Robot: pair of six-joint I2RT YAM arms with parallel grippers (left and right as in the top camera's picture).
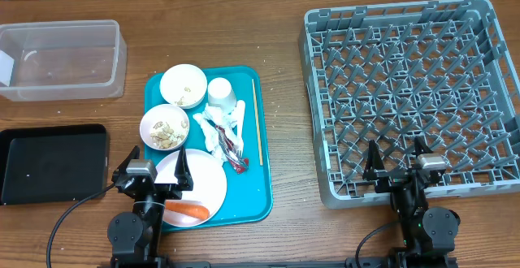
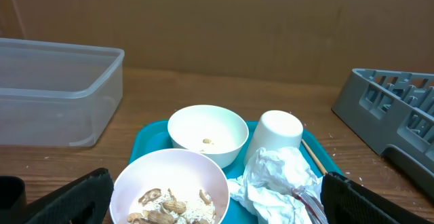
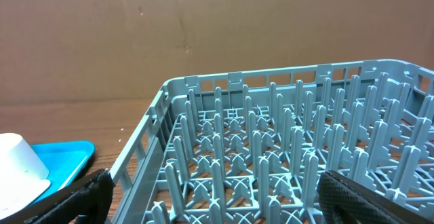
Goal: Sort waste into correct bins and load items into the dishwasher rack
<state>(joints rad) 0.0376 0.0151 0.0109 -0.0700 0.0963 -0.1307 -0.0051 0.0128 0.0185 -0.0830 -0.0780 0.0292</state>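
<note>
1. There are two claws. The left claw (image 1: pixel 157 167) is spread wide with nothing in it. It hangs over the near end of the blue tray (image 1: pixel 265 142).
2. The right claw (image 1: pixel 395 159) is also spread wide with nothing in it. It sits far to the right of the tray, over the near edge of the one gray rack (image 1: pixel 406 81).
3. On the tray there are two bowls. The near bowl (image 1: pixel 164 127) has bits of food in it. The far bowl (image 1: pixel 183 85) has only crumbs.
4. The tray also holds one white cup (image 1: pixel 222 92) turned upside down, one white plate (image 1: pixel 205 183), one orange piece (image 1: pixel 188 210) on that plate, one thin stick (image 1: pixel 256 122) and one lump of crumpled paper (image 1: pixel 218 128).
5. To the left of the tray are two bins: one clear bin (image 1: pixel 61 57) and one black bin (image 1: pixel 53 162).
6. The left claw hides part of the plate. Something red and shiny (image 1: pixel 239 162) pokes out of the paper, and I cannot tell what it is. The picture edge cuts off both bins.
</note>
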